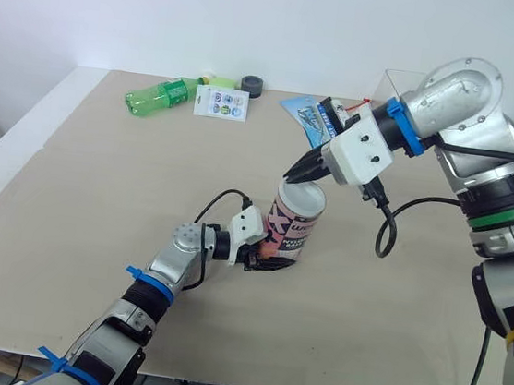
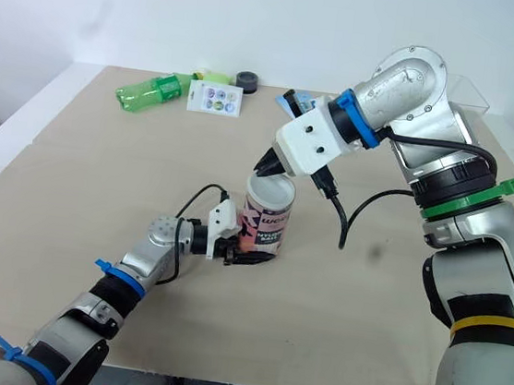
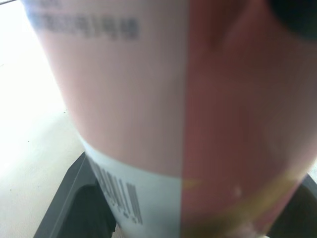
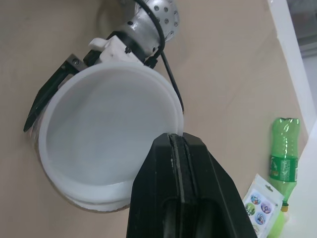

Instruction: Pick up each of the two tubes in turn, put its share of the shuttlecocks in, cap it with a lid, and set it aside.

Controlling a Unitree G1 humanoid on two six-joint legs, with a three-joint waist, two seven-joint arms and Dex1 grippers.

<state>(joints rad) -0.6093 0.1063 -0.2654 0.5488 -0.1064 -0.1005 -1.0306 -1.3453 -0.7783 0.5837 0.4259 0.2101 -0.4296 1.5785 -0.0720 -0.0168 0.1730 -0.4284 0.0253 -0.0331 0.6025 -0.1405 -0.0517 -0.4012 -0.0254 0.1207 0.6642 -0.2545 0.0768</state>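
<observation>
A pink and white printed tube (image 1: 290,232) stands upright near the middle of the table. A white lid (image 1: 304,196) sits on its top. My left gripper (image 1: 263,249) is shut on the tube's lower part; the left wrist view shows the tube (image 3: 173,99) close up between its black fingers (image 3: 74,198). My right gripper (image 1: 294,173) comes down from the right, shut, with its tips at the lid's far rim. In the right wrist view the closed fingers (image 4: 173,148) lie over the edge of the lid (image 4: 106,134). What the tube holds is hidden.
At the table's far edge lie a green bottle (image 1: 161,96), a sticker card (image 1: 222,103), a dark round roll (image 1: 252,85) and a blue packet (image 1: 305,114). A clear container (image 1: 401,83) stands behind my right arm. Bare table lies to the left and in front.
</observation>
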